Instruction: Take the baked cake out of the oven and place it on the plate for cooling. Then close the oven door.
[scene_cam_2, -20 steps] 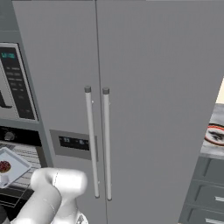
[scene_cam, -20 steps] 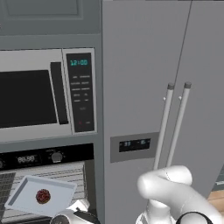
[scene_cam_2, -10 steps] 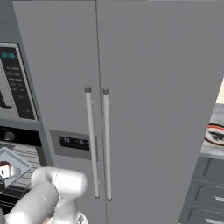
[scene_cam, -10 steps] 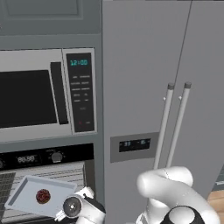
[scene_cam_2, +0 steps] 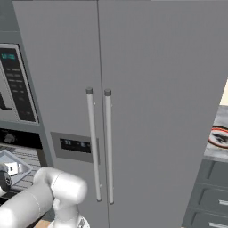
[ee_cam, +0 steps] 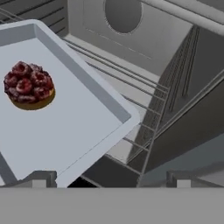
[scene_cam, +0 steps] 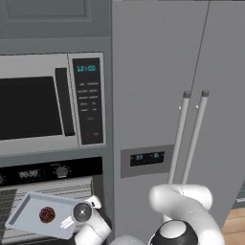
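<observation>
Cake (ee_cam: pixel 29 85) sits on the grey tray (ee_cam: pixel 83 131), left part of it, tray resting on the oven (ee_cam: pixel 144 57) wire racks. Tray corner pokes out toward me. My jaws (ee_cam: pixel 109 178) are open and empty, one tip over the tray's near edge, the other off to the right over the rack. Microwave (scene_cam: pixel 48 103) above, fridge (scene_cam: pixel 177 95) right.

You're looking at open room above the baking tray (ee_cam: pixel 65 127); its raised rim is standing between your fingers (ee_cam: pixel 38 179) and the baked cake (ee_cam: pixel 29 85).
</observation>
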### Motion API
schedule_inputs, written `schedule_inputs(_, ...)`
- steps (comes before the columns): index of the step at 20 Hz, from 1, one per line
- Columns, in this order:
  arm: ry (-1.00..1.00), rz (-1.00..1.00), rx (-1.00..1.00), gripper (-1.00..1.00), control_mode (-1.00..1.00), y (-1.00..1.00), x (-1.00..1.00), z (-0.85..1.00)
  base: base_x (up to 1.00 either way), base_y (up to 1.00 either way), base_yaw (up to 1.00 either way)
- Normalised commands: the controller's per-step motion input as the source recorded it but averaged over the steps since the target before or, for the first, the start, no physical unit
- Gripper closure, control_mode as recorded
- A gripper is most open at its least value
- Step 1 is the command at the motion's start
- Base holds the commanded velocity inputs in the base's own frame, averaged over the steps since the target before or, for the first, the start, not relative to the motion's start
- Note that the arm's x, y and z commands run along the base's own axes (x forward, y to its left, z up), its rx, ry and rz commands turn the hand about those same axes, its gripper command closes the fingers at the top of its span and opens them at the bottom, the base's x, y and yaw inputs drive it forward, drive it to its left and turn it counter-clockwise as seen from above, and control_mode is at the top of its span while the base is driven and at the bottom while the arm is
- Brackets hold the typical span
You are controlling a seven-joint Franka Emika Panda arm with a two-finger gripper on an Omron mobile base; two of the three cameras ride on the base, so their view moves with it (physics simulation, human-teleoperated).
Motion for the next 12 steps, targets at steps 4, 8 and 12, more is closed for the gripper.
schedule_inputs(4, 0.04, 0.02, 0.01, -1.0, -1.0, 0.4, 0.18, -0.25, 0.0, 0.0, 0.0)
schedule_inputs(8, 0.04, 0.03, 0.01, -1.0, -1.0, 0.36, 0.21, -0.18, 0.0, 0.0, 0.0)
schedule_inputs(12, 0.04, 0.03, 0.03, -1.0, -1.0, 0.38, 0.23, -0.07, 0.0, 0.0, 0.0)
